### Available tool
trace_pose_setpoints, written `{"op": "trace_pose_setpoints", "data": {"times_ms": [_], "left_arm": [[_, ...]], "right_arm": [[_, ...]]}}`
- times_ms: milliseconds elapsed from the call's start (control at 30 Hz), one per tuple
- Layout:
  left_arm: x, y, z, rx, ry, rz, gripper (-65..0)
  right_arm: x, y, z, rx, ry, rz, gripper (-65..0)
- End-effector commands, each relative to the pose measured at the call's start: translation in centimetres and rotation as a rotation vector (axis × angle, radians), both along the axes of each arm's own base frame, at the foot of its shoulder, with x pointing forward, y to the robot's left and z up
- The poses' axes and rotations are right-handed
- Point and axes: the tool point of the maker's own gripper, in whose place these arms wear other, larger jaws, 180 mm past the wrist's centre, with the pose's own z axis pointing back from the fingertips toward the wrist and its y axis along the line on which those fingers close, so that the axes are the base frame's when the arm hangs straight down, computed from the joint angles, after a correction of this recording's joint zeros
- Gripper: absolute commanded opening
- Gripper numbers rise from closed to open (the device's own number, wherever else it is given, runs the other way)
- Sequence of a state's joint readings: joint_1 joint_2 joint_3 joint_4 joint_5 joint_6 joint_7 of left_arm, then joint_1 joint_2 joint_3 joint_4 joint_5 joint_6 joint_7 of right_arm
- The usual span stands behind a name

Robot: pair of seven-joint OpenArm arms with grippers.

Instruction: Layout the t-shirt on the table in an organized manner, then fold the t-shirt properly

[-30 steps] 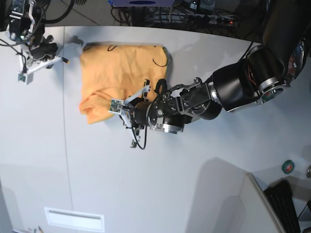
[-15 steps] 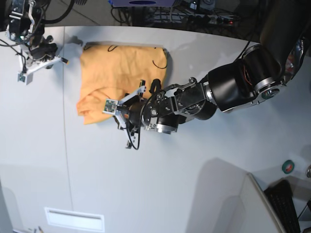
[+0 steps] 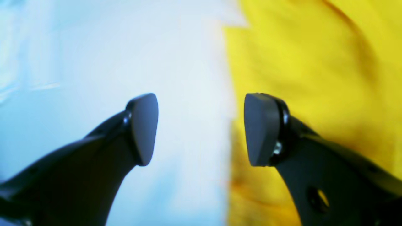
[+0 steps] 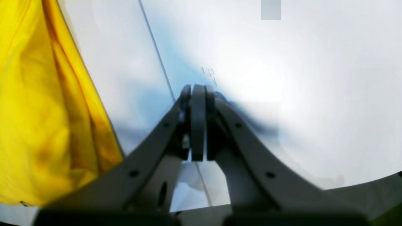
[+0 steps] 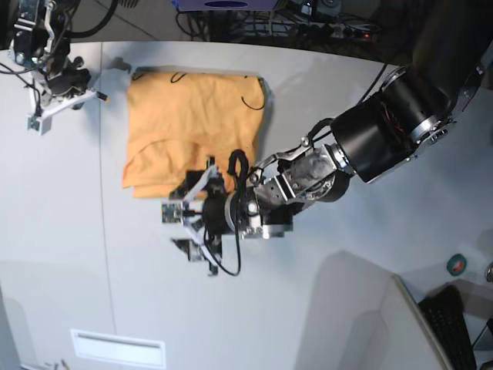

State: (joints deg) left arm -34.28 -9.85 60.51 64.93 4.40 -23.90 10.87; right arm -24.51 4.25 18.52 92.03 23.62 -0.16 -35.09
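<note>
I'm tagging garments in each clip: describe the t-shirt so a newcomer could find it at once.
Start from the white-grey table and look to its far edge in the base view. The t-shirt lies there, partly folded, just beyond the open left pincer. It is the only cloth: light orange, with thin dark neckline trim.

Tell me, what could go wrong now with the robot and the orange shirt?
The t-shirt lies bunched and wrinkled at its lower edge, so a fold might come out crooked. The left gripper has its jaws open right over the shirt's edge; if it drops down, one finger may snag and drag the cloth. The right gripper sits shut, off to the side, so it may not steady the shirt.
</note>
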Motion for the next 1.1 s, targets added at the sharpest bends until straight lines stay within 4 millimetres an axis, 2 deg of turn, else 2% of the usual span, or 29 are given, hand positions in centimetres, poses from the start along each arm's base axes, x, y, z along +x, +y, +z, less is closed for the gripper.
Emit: {"op": "trace_pose_setpoints", "data": {"times_ms": [0, 33, 67, 100, 133, 200, 300, 433, 500, 633, 700, 767, 867, 1000, 1067], "left_arm": [[1.3, -0.5, 2.6, -0.087, -0.025, 0.035, -27.5], [1.6, 0.0, 3.2, -0.13, -0.019, 0.079, -32.7], [1.9, 0.6, 3.6, -0.179, -0.007, 0.132, -42.9], [2.2, 1.7, 3.9, -0.218, 0.003, 0.187, -55.9], [2.3, 3.2, 3.8, -0.247, 0.013, 0.245, -65.0], [2.0, 5.6, 3.7, -0.284, 0.024, 0.324, -65.0], [-0.4, 9.4, 2.1, -0.277, 0.05, 0.394, -65.0], [-6.3, 12.8, 0.1, -0.215, 0.098, 0.383, -65.0], [-9.8, 14.1, 0.0, -0.187, 0.114, 0.364, -65.0], [-15.7, 17.0, 0.3, -0.156, 0.169, 0.393, -65.0], [-17.9, 18.9, -0.3, -0.135, 0.209, 0.455, -65.0], [-21.1, 20.9, -1.6, -0.099, 0.277, 0.524, -65.0], [-26.8, 22.3, -3.4, -0.039, 0.407, 0.556, -65.0], [-34.7, 23.1, -5.3, 0.036, 0.591, 0.575, -65.0], [-37.8, 23.8, -6.6, 0.077, 0.671, 0.594, -65.0]], "right_arm": [[1.2, -1.1, 1.5, -0.037, -0.055, 0.014, -65.0], [1.4, -1.5, 2.1, -0.055, -0.068, 0.027, -65.0], [1.5, -1.8, 2.8, -0.071, -0.079, 0.039, -65.0], [1.2, -2.1, 3.3, -0.085, -0.083, 0.049, -65.0], [0.9, -2.2, 4.0, -0.097, -0.092, 0.059, -65.0], [0.3, -2.1, 5.3, -0.115, -0.112, 0.073, -65.0], [-1.7, -1.7, 6.1, -0.126, -0.095, 0.095, -65.0], [-5.6, -2.1, 6.8, -0.149, -0.033, 0.106, -65.0], [-8.5, -1.3, 7.5, -0.144, 0.015, 0.134, -65.0], [-14.4, -1.2, 6.7, -0.13, 0.157, 0.136, -65.0], [-17.6, -1.3, 6.4, -0.122, 0.236, 0.137, -65.0], [-20.6, -0.8, 6.2, -0.104, 0.309, 0.138, -65.0], [-25.4, 2.3, 4.8, -0.012, 0.433, 0.159, -65.0], [-31.5, 8.8, 2.5, 0.163, 0.597, 0.277, -65.0], [-32.4, 11.1, 1.6, 0.219, 0.624, 0.363, -65.0]]}}
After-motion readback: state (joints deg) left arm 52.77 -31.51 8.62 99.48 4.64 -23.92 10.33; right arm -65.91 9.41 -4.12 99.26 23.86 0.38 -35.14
